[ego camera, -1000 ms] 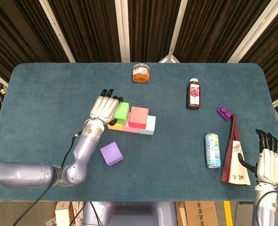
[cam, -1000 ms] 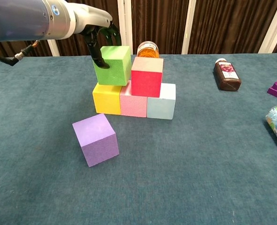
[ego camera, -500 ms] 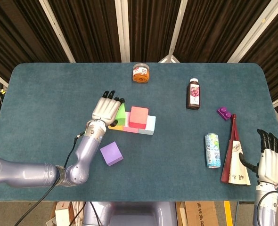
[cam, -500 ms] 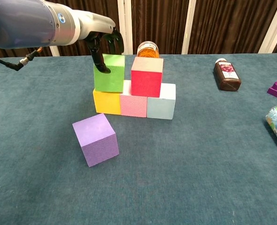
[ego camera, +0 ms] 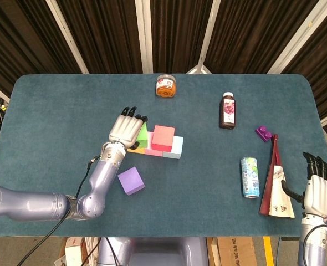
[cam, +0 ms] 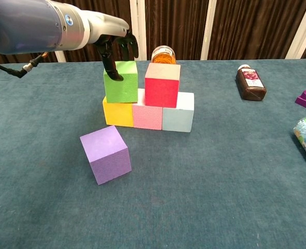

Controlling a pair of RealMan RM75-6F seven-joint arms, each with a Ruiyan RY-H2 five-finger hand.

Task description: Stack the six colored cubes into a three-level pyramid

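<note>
The green cube (cam: 121, 82) sits on the second level of the pyramid, resting on the yellow cube (cam: 117, 112) with its right edge over the pink cube (cam: 148, 116), while your left hand (cam: 115, 46) grips it from above, dark fingers (cam: 110, 63) down its front and back faces. Beside it the red cube (cam: 162, 84) straddles the pink and the pale blue cube (cam: 178, 111). The purple cube (cam: 106, 154) lies alone on the table (cam: 210, 181), in front of the stack, not yet placed.

The green cube looks turned slightly out of line with the row beneath and stands a little apart from the red one. Let go carelessly and a dragging finger could twist it further or nudge the yellow cube out. A gap at that level would leave the purple cube a poor seat on top.

The chest view shows the stack's levels and the fingers on the green cube; the head view hides most of that cube (ego camera: 143, 134) under your left hand (ego camera: 124, 128). Only the head view shows your right hand (ego camera: 316, 188), idle and empty with fingers extended at the table's edge, near the can (ego camera: 250, 177) and a dark red folded fan (ego camera: 275, 178).
</note>
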